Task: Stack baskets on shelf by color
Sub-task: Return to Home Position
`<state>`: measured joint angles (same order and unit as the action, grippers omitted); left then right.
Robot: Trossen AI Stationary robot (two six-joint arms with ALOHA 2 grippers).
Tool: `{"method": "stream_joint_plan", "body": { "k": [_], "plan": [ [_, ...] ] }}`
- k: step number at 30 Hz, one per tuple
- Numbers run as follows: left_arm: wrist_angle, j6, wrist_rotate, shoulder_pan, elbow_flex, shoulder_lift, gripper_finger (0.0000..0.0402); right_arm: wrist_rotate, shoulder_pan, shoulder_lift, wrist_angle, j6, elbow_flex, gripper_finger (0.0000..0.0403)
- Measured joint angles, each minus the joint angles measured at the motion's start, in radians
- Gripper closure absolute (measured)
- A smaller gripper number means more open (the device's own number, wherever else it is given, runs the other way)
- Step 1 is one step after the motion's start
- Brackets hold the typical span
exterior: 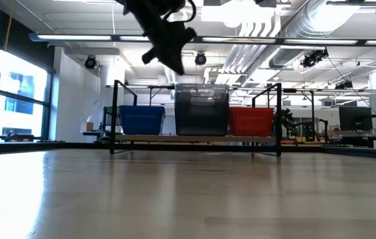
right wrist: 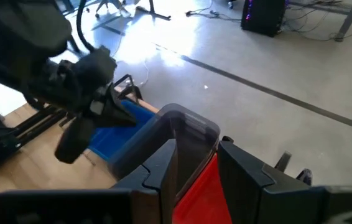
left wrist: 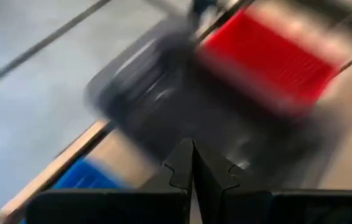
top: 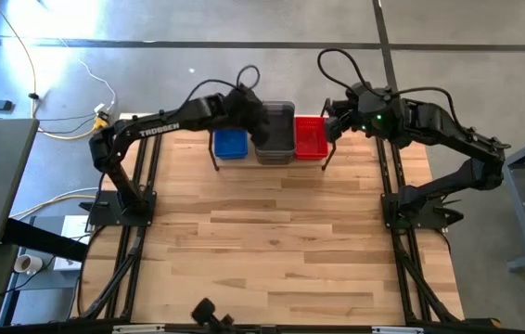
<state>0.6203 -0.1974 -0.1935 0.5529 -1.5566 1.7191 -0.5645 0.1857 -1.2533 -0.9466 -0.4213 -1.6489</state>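
Observation:
The black wire shelf [exterior: 194, 139] stands at the table's far edge. On it sit blue baskets [exterior: 141, 120] at the left, a taller stack of grey baskets [exterior: 201, 109] in the middle and red baskets [exterior: 251, 121] at the right. My left gripper [exterior: 173, 54] is shut and empty and hangs above the grey stack [top: 276, 135], clear of it. In its blurred wrist view, the shut fingertips [left wrist: 193, 167] point at the grey stack [left wrist: 142, 81]. My right gripper [right wrist: 196, 167] is open and empty, raised by the red baskets [top: 311, 137] at the shelf's right end.
Bare wooden tabletop [top: 272, 241] stretches from the shelf to the near edge. Black arm-mounting rails [top: 137, 232] run along both table sides. Beyond the far edge there is grey floor with cables [top: 68, 125].

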Motion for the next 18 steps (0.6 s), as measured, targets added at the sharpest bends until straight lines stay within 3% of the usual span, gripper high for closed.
{"method": "stream_joint_plan", "body": {
  "k": [4, 8, 11, 18],
  "plan": [
    [0.116, 0.018, -0.211, -0.025, 0.000, 0.000, 0.0401, 0.022, 0.000, -0.004, 0.000, 0.000, 0.000, 0.0304],
    [0.165, 0.009, -0.288, -0.022, 0.000, 0.000, 0.0401, 0.023, 0.000, -0.011, -0.003, 0.000, 0.000, 0.0304],
    [0.200, -0.006, -0.255, -0.021, 0.000, -0.001, 0.0401, 0.023, 0.000, -0.012, -0.011, 0.002, 0.001, 0.0304],
    [0.231, 0.000, -0.033, -0.079, 0.006, -0.078, 0.0401, 0.023, 0.000, -0.015, -0.061, 0.003, 0.003, 0.0304]
  ]
}}
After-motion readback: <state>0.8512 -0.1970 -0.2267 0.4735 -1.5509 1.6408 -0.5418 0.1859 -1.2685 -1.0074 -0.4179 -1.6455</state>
